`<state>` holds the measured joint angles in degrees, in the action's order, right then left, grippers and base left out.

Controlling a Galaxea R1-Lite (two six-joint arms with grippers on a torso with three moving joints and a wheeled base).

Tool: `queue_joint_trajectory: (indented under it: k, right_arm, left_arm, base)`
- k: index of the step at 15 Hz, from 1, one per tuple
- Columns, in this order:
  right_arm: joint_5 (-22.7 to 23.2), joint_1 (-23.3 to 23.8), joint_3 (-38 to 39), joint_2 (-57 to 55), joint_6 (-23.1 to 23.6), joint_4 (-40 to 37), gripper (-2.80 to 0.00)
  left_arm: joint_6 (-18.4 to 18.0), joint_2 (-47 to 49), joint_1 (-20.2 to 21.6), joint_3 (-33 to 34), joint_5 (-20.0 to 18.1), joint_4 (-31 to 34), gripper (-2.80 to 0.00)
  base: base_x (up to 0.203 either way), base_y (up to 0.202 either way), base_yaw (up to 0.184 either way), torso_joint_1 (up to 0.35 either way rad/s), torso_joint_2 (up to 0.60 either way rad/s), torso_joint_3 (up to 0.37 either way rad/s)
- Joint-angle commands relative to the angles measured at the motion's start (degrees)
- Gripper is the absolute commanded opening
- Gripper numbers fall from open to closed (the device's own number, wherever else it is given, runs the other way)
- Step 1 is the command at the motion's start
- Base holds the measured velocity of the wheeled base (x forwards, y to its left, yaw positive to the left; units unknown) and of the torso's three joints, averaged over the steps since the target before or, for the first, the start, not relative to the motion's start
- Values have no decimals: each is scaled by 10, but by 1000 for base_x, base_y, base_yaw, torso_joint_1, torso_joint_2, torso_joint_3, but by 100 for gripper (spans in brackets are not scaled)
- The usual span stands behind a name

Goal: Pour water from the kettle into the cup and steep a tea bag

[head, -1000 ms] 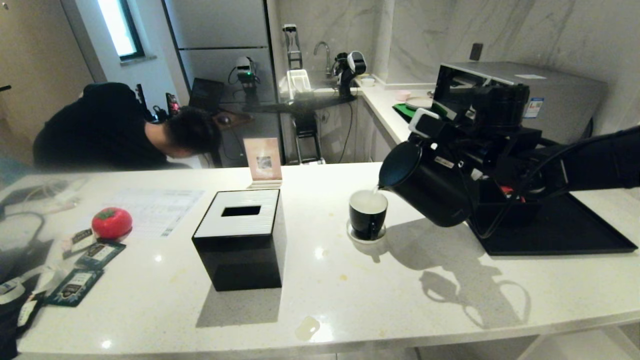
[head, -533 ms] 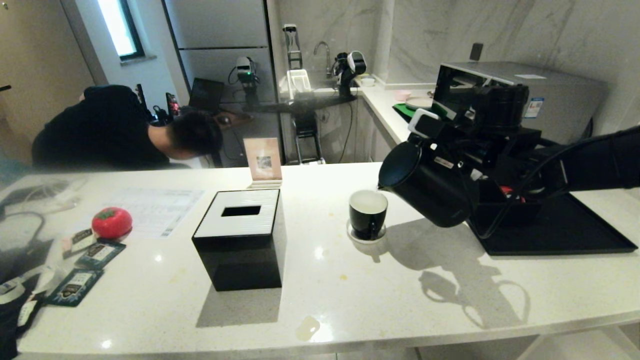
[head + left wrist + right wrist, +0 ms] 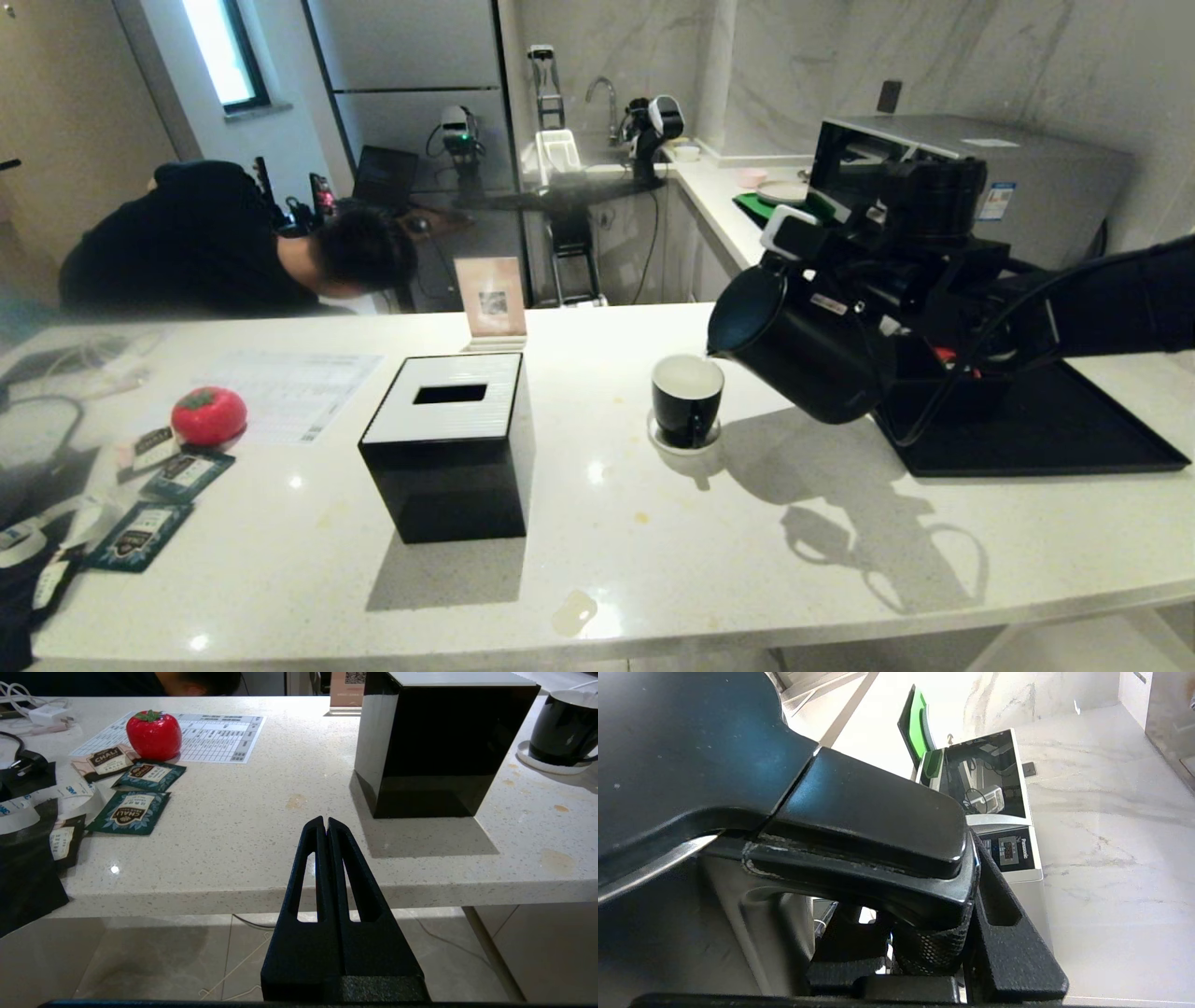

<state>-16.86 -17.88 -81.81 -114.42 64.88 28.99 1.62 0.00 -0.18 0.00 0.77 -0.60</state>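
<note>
The matte black kettle (image 3: 803, 355) hangs tilted over the counter, its spout just above the rim of the cup (image 3: 688, 399). The cup is black outside and white inside, and stands on a small white saucer (image 3: 667, 441). My right gripper (image 3: 920, 914) is shut on the kettle's loop handle (image 3: 878, 812), and its arm (image 3: 1120, 299) reaches in from the right. Below the counter's front edge, my left gripper (image 3: 325, 820) is shut and empty, pointing at the counter. The cup (image 3: 563, 732) also shows at the far right of the left wrist view. Tea bag packets lie at the counter's left end.
A black tissue box (image 3: 448, 448) stands left of the cup, and a black tray (image 3: 1046, 429) lies behind the kettle. A red tomato-shaped object (image 3: 209, 415), teal packets (image 3: 140, 532) and cables sit at the left end. A person (image 3: 205, 243) bends down behind the counter.
The thin stream of water that ran from spout to cup a second ago no longer shows plainly. The kettle and both arms have barely moved.
</note>
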Motion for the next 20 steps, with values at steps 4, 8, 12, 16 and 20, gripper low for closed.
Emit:
queue_joint_trajectory:
  k: [4,8,12,16,20]
  right_arm:
    - [-1,0,0,-1,9,3,-280]
    - [-1,-1,0,-2,12,4,-280]
    - [-1,-1,1,-1,13,4,-280]
    - [-1,-1,1,-2,21,5,-280]
    - [-1,-1,2,-2,22,4,-280]
  left_arm:
    - [0,1,0,0,0,0,-280]
    - [0,1,0,0,0,0,-280]
    - [0,1,0,0,0,0,-280]
    - [0,1,0,0,0,0,-280]
    - [0,1,0,0,0,0,-280]
  base:
    - [0,0,0,0,0,0]
    - [0,0,0,0,0,0]
    - [0,0,0,0,0,0]
    - [0,0,0,0,0,0]
    - [0,0,0,0,0,0]
